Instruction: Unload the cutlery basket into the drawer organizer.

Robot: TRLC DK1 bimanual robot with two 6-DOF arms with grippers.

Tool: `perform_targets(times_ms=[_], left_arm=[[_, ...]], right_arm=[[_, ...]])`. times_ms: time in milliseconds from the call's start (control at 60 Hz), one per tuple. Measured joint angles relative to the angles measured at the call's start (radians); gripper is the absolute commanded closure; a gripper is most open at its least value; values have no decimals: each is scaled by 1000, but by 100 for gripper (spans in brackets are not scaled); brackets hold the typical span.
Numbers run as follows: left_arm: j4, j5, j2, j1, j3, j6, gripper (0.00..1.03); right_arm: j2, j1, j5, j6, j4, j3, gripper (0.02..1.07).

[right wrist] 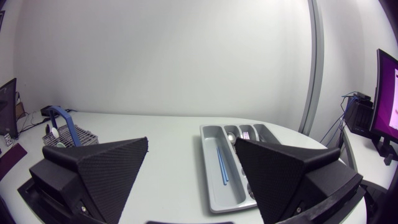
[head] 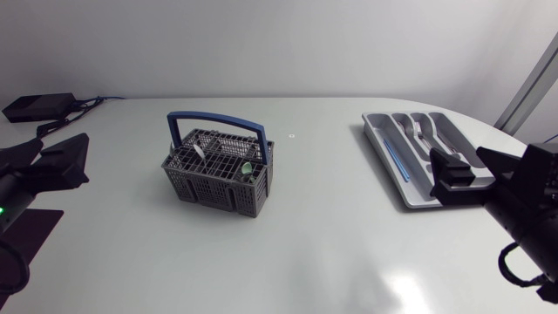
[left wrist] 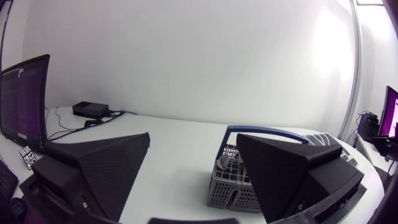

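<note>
The left end effector [left wrist: 194,142] stood spread and empty, the cutlery basket [left wrist: 227,186] ahead and partly behind one finger. The right end effector [right wrist: 192,144] was likewise spread and empty, the drawer organizer [right wrist: 211,193] just ahead. Both the right wrist view and the head view showed plainly a blue utensil [right wrist: 221,165] and a fork [right wrist: 245,134] in separate compartments, while the head view alone showed the two containers well apart on the surface [head: 323,235].

Black box [head: 35,106] w/ cables [head: 87,103], far-left corner of table [head: 331,244].
</note>
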Motion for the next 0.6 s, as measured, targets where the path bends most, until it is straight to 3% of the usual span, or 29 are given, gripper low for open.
perform_targets(times_ms=[333, 600], left_arm=[[-61, -83, 260, -106, 169, -11, 8], [-112, -103, 407, -167, 241, -35, 9]], right_arm=[[261, 123, 71, 0, -55, 195, 6], [442, 208, 86, 73, -193, 367, 7]])
